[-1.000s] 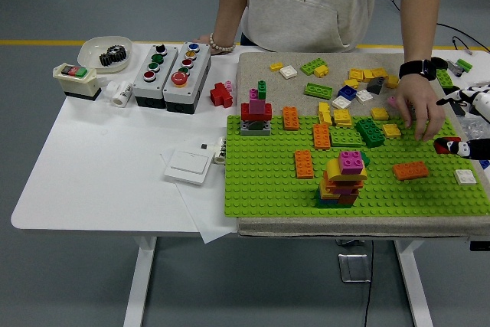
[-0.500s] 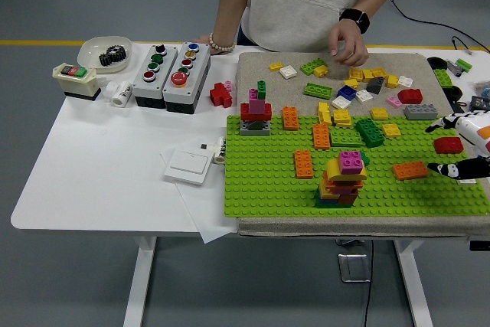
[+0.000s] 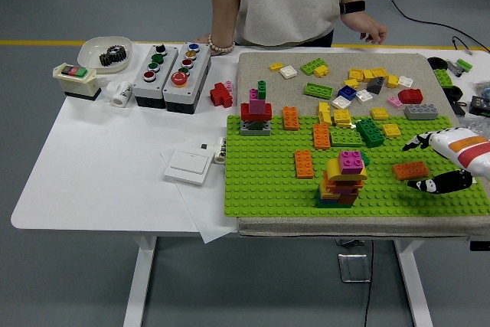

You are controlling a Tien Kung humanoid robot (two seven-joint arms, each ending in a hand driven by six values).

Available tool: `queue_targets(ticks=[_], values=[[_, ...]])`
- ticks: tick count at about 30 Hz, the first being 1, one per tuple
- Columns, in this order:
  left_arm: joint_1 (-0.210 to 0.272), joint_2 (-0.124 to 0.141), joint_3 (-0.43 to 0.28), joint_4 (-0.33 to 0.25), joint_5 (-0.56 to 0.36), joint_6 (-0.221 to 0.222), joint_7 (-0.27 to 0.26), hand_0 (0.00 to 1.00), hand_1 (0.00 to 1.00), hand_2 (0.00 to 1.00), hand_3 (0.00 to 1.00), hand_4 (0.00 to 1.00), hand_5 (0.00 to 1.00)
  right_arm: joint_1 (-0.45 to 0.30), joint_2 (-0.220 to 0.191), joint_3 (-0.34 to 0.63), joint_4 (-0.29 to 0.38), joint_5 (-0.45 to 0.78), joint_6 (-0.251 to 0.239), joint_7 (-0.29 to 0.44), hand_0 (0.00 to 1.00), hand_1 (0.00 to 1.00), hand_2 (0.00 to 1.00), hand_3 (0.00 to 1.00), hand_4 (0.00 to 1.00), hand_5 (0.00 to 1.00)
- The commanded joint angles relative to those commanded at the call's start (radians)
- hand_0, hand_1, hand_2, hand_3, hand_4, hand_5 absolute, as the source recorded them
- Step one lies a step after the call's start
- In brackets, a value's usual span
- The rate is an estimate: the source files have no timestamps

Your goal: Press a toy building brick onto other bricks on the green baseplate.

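While our right hand [image 3: 448, 160] hovered over the green baseplate [image 3: 268, 181], its fingers [image 3: 442, 184] were apart beside the orange brick [image 3: 410, 170].

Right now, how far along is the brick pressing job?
Done: a stacked tower with a purple brick on top and a smaller red stack already stand on the green baseplate. In hand: nothing yet; the right hand is open beside the orange brick, not gripping it. Left: grasp a brick and press it onto others. The person's hand is off the bricks.
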Motion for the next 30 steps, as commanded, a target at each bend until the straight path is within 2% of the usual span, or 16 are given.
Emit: queue_targets(ticks=[17, 30], values=[[0.030, -0.002, -0.020, 0.001, 0.030, -0.010, 0.009, 0.789, 0.774, 0.744, 0.585, 0.648, 0.662, 0.059, 0.070, -0.061, -0.113, -0.004, -0.047, 0.027, 0.729, 0.648, 0.705, 0.749, 0.924, 0.399], [0.027, -0.001, -0.018, -0.001, 0.029, -0.011, 0.009, 0.795, 0.774, 0.740, 0.585, 0.647, 0.659, 0.081, 0.100, -0.065, -0.207, -0.046, -0.095, 0.051, 0.727, 0.647, 0.709, 0.766, 0.938, 0.412]])
